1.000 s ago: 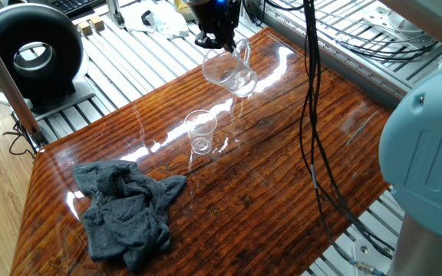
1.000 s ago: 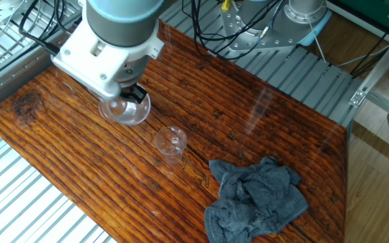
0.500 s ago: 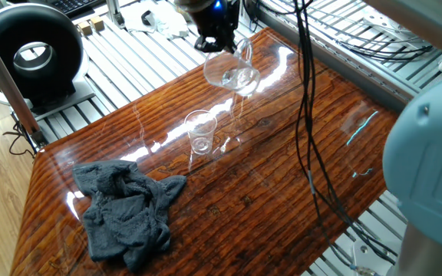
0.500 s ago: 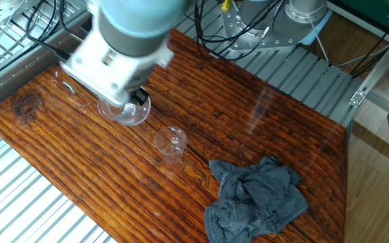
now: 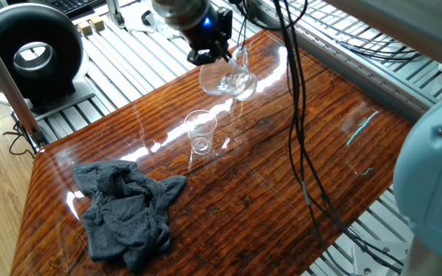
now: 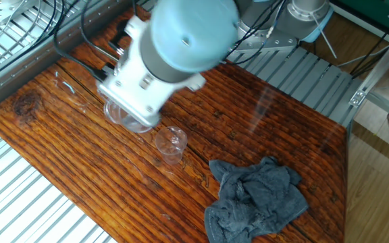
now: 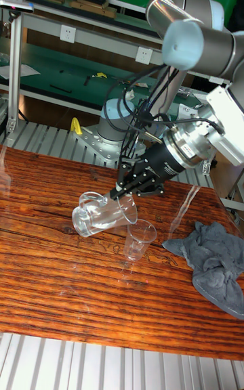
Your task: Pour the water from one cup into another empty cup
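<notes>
One fixed view, change: more tilt on the larger cup (image 5: 226, 77) than half a second back, mouth now swung toward the smaller cup (image 5: 201, 130); wrist turned with it. Means the pour is starting, not yet delivering, by the look of it.
One fixed view, grasp: gripper (image 5: 212, 54) clamped on the larger cup's upper rim, cup held clear of the table (image 5: 282, 176).
One fixed view, hard to read: water itself lost among glare streaks on the varnish; no stream visible.
Other fixed view, change: arm housing swung across, now covering most of the larger cup (image 6: 123, 118), where earlier left open.
Other fixed view, hidden: gripper fully masked; only a sliver of tumbler wall showing. Smaller cup (image 6: 171, 144) upright, just beside, apparently dry.
Tall fixed view, position: larger cup (image 7: 102, 214) lying nearly on its side, lip just above and beside the smaller cup (image 7: 140, 239); gripper (image 7: 129, 191) closed on the rim.
Tall fixed view, water: shallow pool (image 7: 88, 226) seemingly gathered in the low side, short of the lip.
Tall fixed view, elsewhere: grey cloth (image 7: 217, 261) well apart, partly cut off at the frame edge.
</notes>
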You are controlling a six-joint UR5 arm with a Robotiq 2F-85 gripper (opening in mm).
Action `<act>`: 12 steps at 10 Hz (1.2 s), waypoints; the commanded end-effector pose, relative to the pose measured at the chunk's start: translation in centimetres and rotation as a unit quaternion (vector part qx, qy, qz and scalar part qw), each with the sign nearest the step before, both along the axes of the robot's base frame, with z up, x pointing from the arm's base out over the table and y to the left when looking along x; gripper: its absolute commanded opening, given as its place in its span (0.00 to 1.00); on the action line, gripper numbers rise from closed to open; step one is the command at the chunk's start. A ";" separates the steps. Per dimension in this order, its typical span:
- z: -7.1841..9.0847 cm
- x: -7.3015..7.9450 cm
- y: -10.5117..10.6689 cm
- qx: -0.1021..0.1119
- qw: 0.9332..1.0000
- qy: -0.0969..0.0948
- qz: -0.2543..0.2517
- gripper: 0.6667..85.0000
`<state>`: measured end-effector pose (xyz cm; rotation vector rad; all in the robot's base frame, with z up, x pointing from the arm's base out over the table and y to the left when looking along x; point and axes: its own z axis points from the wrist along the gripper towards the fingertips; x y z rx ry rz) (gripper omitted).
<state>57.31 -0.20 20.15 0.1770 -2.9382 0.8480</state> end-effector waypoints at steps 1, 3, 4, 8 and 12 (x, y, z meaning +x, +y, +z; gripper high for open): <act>-1.0 -0.3 1.2 -0.014 1.000 -0.010 -0.004 0.00; -0.9 -0.4 1.2 -0.025 1.000 -0.011 0.000 0.00; -1.1 -0.5 1.3 -0.027 1.000 -0.012 -0.001 0.00; -1.0 -0.9 1.2 -0.045 0.999 -0.013 0.000 0.00; -0.9 -1.3 1.1 -0.059 0.998 -0.018 0.003 0.00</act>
